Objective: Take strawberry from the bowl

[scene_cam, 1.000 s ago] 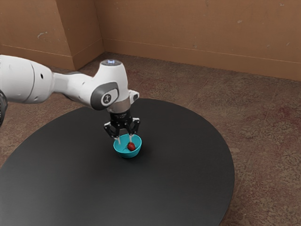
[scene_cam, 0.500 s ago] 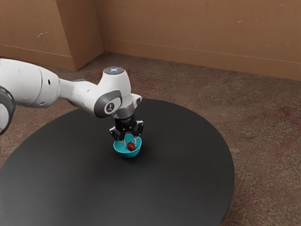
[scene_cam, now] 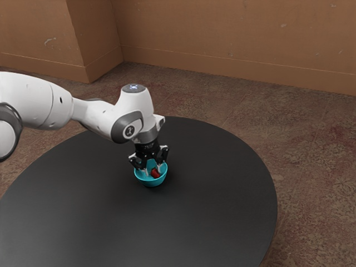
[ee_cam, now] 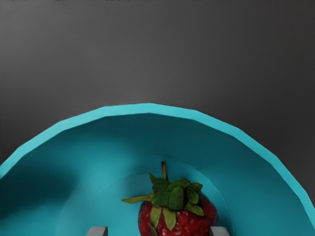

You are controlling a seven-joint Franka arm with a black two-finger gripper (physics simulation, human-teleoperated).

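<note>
My gripper (scene_cam: 153,170) reaches down into the turquoise bowl (scene_cam: 151,182), its fingers apart on either side of the red strawberry (scene_cam: 155,173). From the wrist camera, the strawberry (ee_cam: 178,220) lies on the inside of the bowl (ee_cam: 150,108) with its green leaves and stem showing. The two fingertips of the gripper (ee_cam: 158,231) stand open around it. One is right beside or against the fruit; a gap of turquoise separates the other from it. The fruit's lower part is cut off there.
The bowl stands on a round black table (scene_cam: 194,222), and its raised rim surrounds the fingers. The arm comes in over the table from the exterior view's left. Brown walls (scene_cam: 233,33) rise beyond the floor.
My hand has come down into the bowl, shifting a little toward the exterior view's right at first. The strawberry appears slightly tilted compared with before; the bowl has stayed put.
</note>
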